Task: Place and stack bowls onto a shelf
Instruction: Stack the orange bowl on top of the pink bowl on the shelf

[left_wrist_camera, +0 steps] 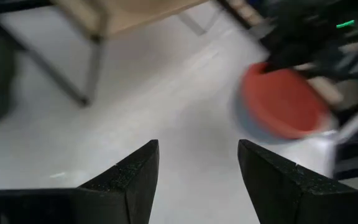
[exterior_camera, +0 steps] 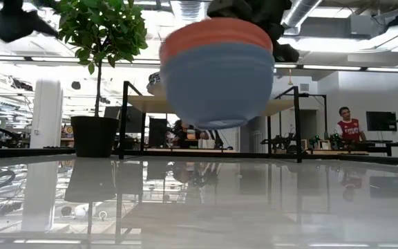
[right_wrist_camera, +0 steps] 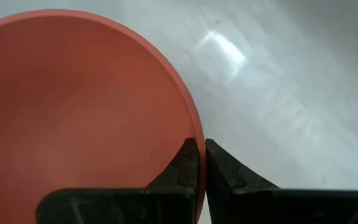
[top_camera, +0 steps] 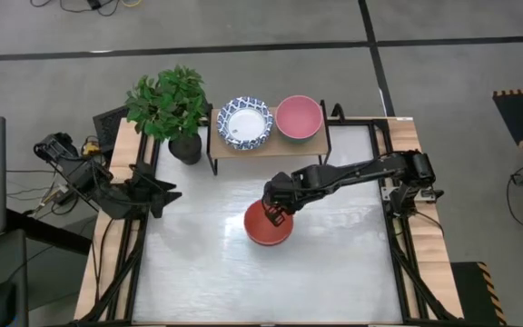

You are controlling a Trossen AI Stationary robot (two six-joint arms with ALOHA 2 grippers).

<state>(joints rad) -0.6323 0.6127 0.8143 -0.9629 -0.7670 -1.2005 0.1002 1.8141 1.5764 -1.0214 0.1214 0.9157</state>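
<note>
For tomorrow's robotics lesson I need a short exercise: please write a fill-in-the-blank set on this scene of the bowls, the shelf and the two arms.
1. The right end effector is shut on the rim of the ____ bowl.
2. In the low view this bowl hangs ____ the white table, not resting on it.
3. On the shelf the pink bowl stands beside a white bowl with a ____ patterned rim.
4. The left end effector is moving at the table's left edge with its fingers ____.

Missing words: red; above; blue; open
</note>
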